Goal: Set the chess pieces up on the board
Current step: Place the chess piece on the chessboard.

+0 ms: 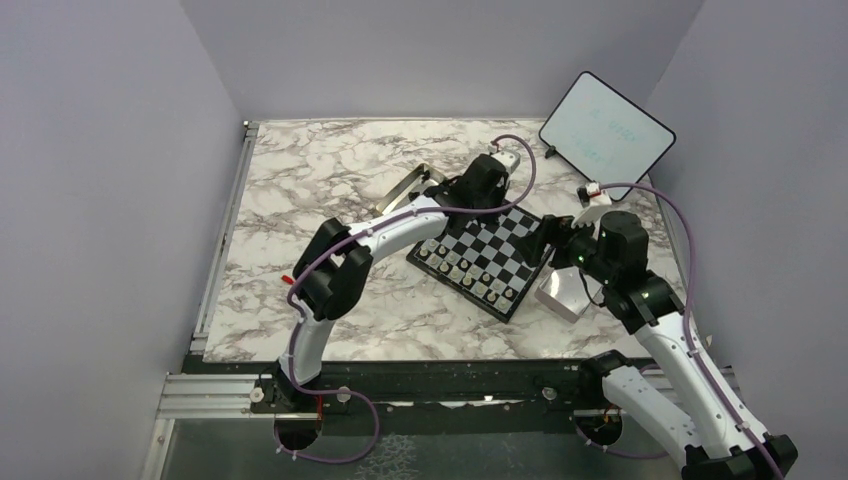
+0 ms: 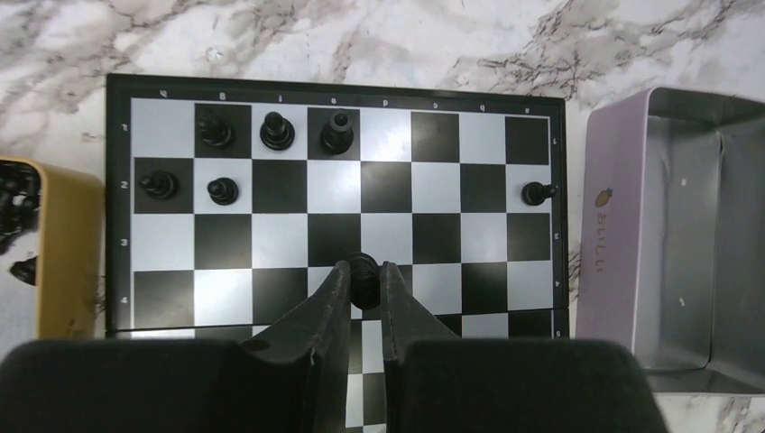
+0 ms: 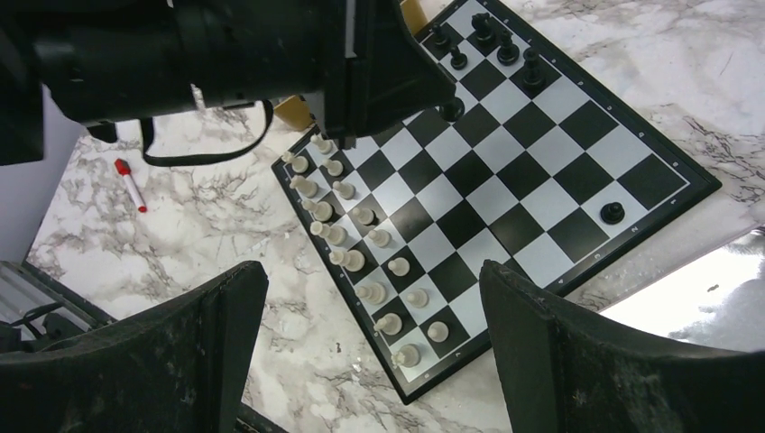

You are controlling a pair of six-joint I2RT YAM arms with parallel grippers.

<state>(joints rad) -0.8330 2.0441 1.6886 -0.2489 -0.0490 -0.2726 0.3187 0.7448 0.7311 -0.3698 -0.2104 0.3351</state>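
fingers (image 2: 327, 302) of my left gripper (image 2: 364, 272) are pinched narrow on a black chess piece (image 2: 364, 263), held over the middle files of the chessboard (image 2: 437, 239), around the fourth rank. my right gripper (image 3: 372, 271) hangs wide apart and holds nothing, looking down at the white pieces (image 3: 365, 216) lined up in two rows on the near side. six black pieces (image 2: 277, 133) stand on the far two ranks, and more lie in the gold tin (image 2: 59, 244) beside the board.

i judge the held piece very light, hard and smooth, so it could twist or squirt out of the pads. i'd keep a low, centred grip on the body rather than the head, and set it down upright and gently so neighbours don't tip.
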